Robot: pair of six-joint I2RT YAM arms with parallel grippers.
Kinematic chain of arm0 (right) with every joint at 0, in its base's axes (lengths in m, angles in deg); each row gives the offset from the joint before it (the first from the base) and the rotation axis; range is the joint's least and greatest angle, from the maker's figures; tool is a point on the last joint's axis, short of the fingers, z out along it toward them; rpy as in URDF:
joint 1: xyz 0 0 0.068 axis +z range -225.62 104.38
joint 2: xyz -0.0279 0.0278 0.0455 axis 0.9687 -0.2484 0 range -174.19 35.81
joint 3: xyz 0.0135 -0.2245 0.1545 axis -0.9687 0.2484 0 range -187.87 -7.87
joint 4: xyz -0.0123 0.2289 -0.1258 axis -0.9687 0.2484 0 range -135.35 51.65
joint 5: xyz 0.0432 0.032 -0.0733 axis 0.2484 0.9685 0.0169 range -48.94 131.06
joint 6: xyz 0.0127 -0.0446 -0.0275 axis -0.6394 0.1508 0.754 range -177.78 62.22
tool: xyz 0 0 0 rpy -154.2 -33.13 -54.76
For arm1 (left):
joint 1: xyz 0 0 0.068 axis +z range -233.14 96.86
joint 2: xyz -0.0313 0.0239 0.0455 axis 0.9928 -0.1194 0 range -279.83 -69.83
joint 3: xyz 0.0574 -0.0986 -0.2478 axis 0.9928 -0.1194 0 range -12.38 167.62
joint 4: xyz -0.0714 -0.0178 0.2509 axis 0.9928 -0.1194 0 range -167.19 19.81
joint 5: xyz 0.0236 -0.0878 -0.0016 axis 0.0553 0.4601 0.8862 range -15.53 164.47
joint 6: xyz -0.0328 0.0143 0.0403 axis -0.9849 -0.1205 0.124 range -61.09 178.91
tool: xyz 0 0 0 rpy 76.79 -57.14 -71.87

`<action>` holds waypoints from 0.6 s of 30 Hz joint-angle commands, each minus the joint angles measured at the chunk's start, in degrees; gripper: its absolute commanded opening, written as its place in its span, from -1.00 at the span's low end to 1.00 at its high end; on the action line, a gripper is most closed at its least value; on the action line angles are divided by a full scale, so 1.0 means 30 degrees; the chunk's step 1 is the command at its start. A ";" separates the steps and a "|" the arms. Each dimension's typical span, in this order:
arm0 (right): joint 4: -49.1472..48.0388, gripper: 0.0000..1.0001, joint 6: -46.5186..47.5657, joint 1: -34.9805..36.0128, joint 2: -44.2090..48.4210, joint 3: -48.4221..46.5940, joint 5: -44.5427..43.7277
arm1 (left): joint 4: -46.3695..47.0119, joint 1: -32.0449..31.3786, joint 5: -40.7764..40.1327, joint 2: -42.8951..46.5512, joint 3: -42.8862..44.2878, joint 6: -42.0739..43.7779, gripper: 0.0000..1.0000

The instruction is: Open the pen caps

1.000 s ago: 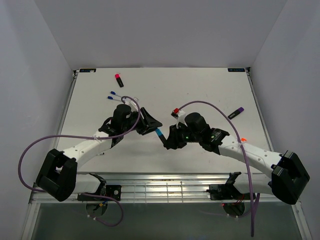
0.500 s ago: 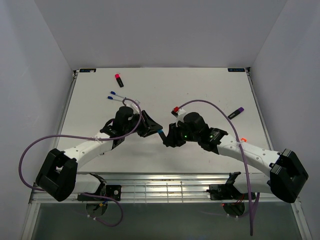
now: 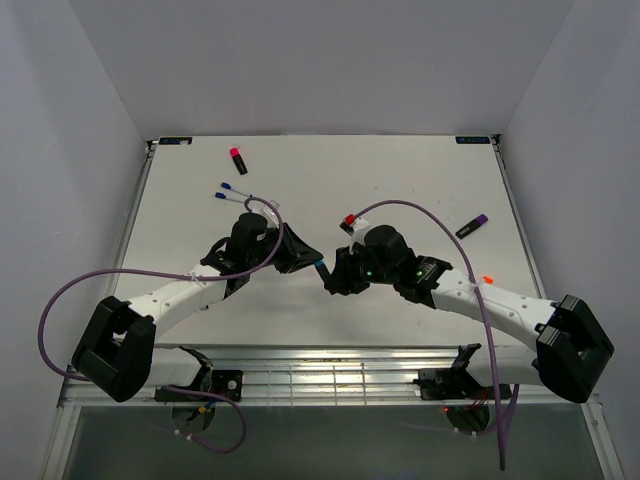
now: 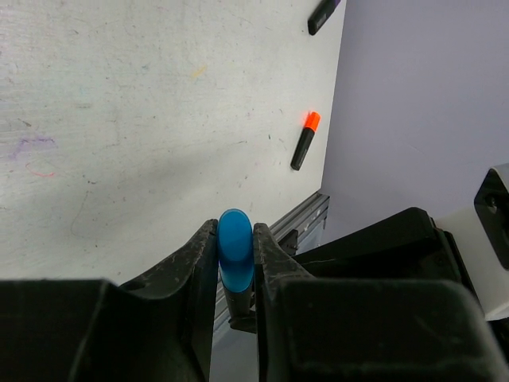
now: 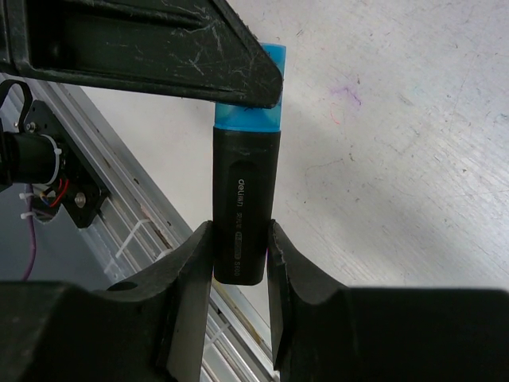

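Observation:
A stubby black marker [image 5: 242,207] is held between both grippers above the table. My right gripper [image 5: 238,255] is shut on its black body. My left gripper [image 4: 235,255] is shut on its cyan-blue cap [image 4: 235,243], which still sits on the marker [image 5: 250,87]. In the top view the left gripper [image 3: 308,260] and right gripper [image 3: 334,280] meet tip to tip at the table's middle, with the cap [image 3: 319,264] between them. Other capped pens lie on the table: pinkish-red [image 3: 350,221], purple [image 3: 473,225], orange [image 3: 487,279] and two thin white pens with blue caps [image 3: 228,190].
The orange-capped marker [image 4: 305,140] lies near the table's right edge, close to the grey wall. The metal rail [image 5: 103,199] runs along the near table edge below the grippers. Purple cables [image 3: 420,212] loop over both arms.
The left gripper has shut on the marker's cap. The right gripper, holding the marker body, has shifted slightly towards it.

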 commanded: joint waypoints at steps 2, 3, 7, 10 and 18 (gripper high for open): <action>-0.1375 -0.43 -0.0027 0.0128 -0.0333 -0.0827 -0.0176 | -0.0025 -0.0192 -0.0126 -0.0069 0.0234 0.0091 -0.84; -0.1346 -0.26 0.0090 0.0128 -0.0363 -0.0886 -0.0234 | -0.0055 -0.0192 -0.0097 -0.0069 0.0262 0.0120 -0.96; -0.1112 0.04 0.0499 0.0099 -0.0860 -0.1442 -0.0352 | -0.0084 -0.0192 0.0050 -0.0069 0.0350 0.0207 -1.00; -0.1082 0.05 0.0734 0.0099 -0.1591 -0.1911 -0.0294 | -0.0143 -0.0192 0.0050 0.0047 0.0351 0.0208 -1.00; -0.1082 -0.84 0.0969 0.0099 -0.2941 -0.2615 -0.0118 | -0.0698 -0.0221 -0.0242 0.0429 0.0584 0.0441 -1.00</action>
